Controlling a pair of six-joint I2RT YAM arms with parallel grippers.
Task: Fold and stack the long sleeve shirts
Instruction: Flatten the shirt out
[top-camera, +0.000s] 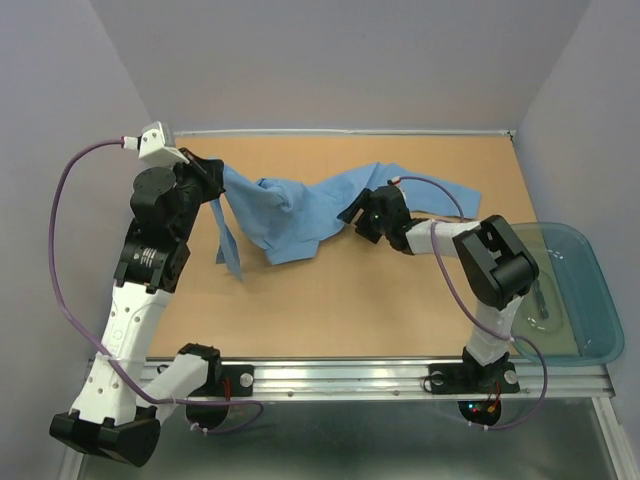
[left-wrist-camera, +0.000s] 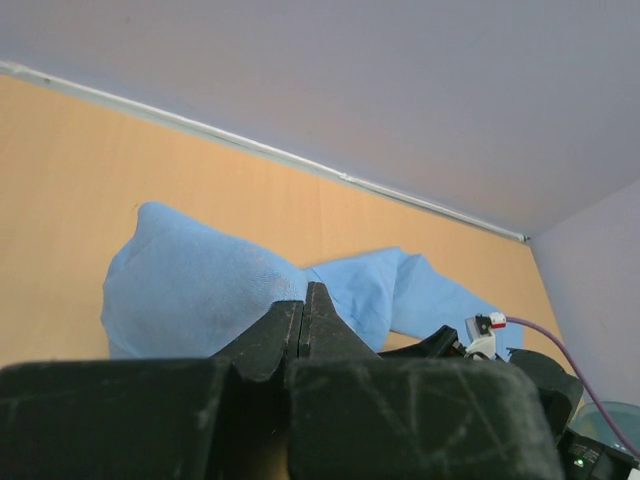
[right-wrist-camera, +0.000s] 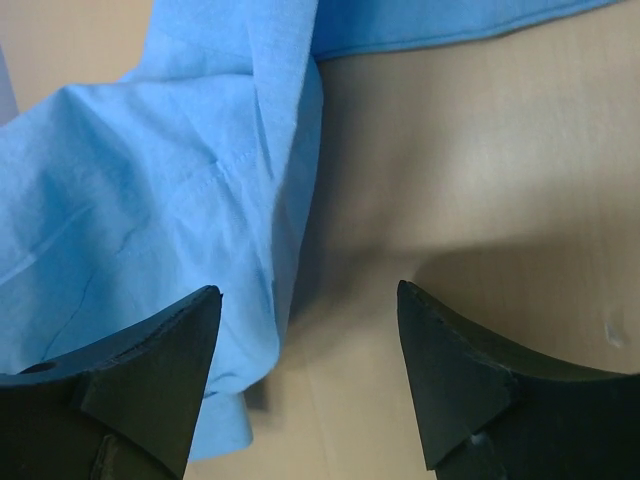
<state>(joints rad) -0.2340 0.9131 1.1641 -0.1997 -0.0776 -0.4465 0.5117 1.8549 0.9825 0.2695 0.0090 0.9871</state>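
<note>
A light blue long sleeve shirt (top-camera: 295, 210) lies crumpled across the far middle of the table. My left gripper (top-camera: 214, 172) is shut on the shirt's left edge and holds it lifted; a strip of cloth hangs down from it. In the left wrist view the jaws (left-wrist-camera: 305, 300) are pressed together with blue cloth (left-wrist-camera: 190, 290) just beyond them. My right gripper (top-camera: 352, 214) is open at the shirt's near right edge. In the right wrist view its fingers (right-wrist-camera: 308, 300) straddle bare table, with the shirt's edge (right-wrist-camera: 180, 200) beside the left finger.
A translucent teal tub (top-camera: 570, 290) stands at the table's right edge. Grey walls close the back and sides. Bare wooden table (top-camera: 330, 310) lies in front of the shirt.
</note>
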